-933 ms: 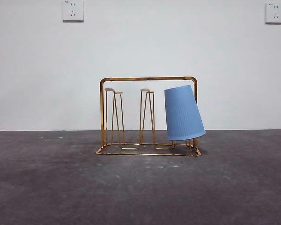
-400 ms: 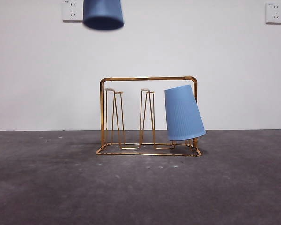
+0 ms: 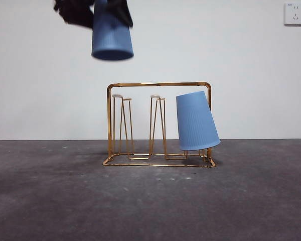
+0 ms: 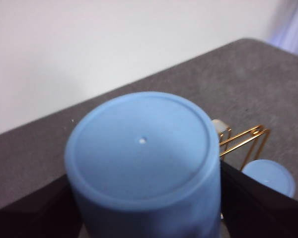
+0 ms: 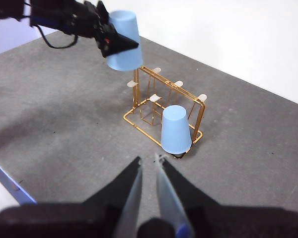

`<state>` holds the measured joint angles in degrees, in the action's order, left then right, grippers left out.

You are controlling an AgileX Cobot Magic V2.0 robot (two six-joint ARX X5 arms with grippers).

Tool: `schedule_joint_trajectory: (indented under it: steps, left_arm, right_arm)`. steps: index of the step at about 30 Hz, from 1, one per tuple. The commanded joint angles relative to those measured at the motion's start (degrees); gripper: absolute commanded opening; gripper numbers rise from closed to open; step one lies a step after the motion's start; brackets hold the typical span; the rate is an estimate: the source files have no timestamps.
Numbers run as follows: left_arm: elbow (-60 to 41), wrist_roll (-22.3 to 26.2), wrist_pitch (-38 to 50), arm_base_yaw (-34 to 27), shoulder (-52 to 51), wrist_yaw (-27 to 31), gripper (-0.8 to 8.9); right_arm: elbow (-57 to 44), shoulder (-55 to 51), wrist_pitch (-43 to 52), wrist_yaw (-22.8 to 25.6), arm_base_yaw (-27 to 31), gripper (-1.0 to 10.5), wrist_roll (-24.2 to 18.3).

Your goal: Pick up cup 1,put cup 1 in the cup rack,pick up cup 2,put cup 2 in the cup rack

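Right, a rough dark-grey table (image 3: 150,201) meets a plain white wall, a socket (image 3: 294,13) at upper right of the front view. At centre sits the gold wire cup rack (image 3: 159,125) — thin hairpin pegs, rounded handle frame — with one ribbed blue plastic cup (image 3: 196,121) upside down, tilted on its right-hand peg. Upper left, the left gripper (image 3: 95,10) clamps a second blue cup (image 3: 111,36), mouth down, above the rack. The right gripper (image 5: 148,163) hovers well apart — fingers nearly together, empty.
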<state>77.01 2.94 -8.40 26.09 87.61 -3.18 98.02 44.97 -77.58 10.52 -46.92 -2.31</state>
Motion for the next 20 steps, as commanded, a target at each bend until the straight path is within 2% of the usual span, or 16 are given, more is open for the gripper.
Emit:
schedule_joint_trajectory:
  steps: [1,11,13,20]
  left_arm:
    - [-0.5,-1.0,2.4,0.0,1.7,-0.2,-0.06]
    - [-0.6,-1.4,3.3,0.0,7.8,-0.3,-0.06]
    - [-0.6,-1.4,3.2,0.0,8.2,-0.3,-0.06]
    - [-0.6,-1.4,0.6,0.0,8.6,-0.2,-0.06]
  right_arm:
    - [-0.3,-0.2,-1.3,-0.1,0.0,0.5,0.9]
    - [-0.4,-0.2,-1.3,0.0,0.0,0.2,1.0]
    - [-0.4,-0.2,-1.4,0.0,0.0,-0.1,1.3]
    - [-0.4,-0.2,-1.3,0.0,0.0,-0.1,1.2]
